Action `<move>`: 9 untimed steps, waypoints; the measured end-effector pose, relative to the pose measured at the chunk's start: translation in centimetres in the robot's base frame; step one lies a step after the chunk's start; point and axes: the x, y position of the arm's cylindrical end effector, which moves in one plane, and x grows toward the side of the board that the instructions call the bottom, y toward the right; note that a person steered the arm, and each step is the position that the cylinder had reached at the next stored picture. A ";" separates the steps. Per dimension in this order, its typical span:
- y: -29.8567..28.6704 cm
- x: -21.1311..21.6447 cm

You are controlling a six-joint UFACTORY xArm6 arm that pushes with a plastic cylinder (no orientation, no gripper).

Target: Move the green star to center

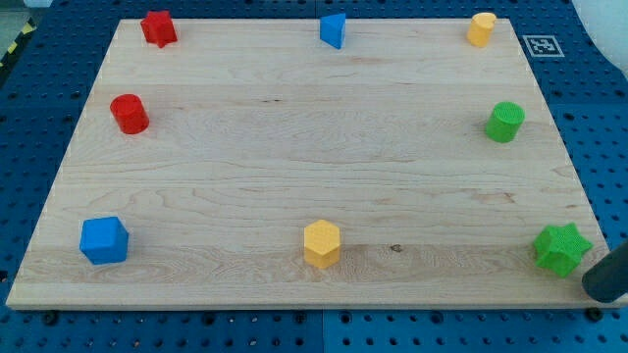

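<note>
The tip, a dark rod end with no jaws, sits just right of the green star on the wooden surface, green cylinder above.

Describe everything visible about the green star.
The green star is a small chunky block with stubby rounded points and a flat top, in what looks like matte ridged plastic. It sits flat on the wooden board, near the corner at the view's bottom right, below the green cylinder. No other block touches it. My tip, the dark rod end, is just to its lower right; whether they touch cannot be told.
</note>
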 end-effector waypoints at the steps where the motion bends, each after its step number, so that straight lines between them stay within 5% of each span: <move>1: -0.4 0.0; 6: -2.2 -4.1; 9: -8.2 -11.5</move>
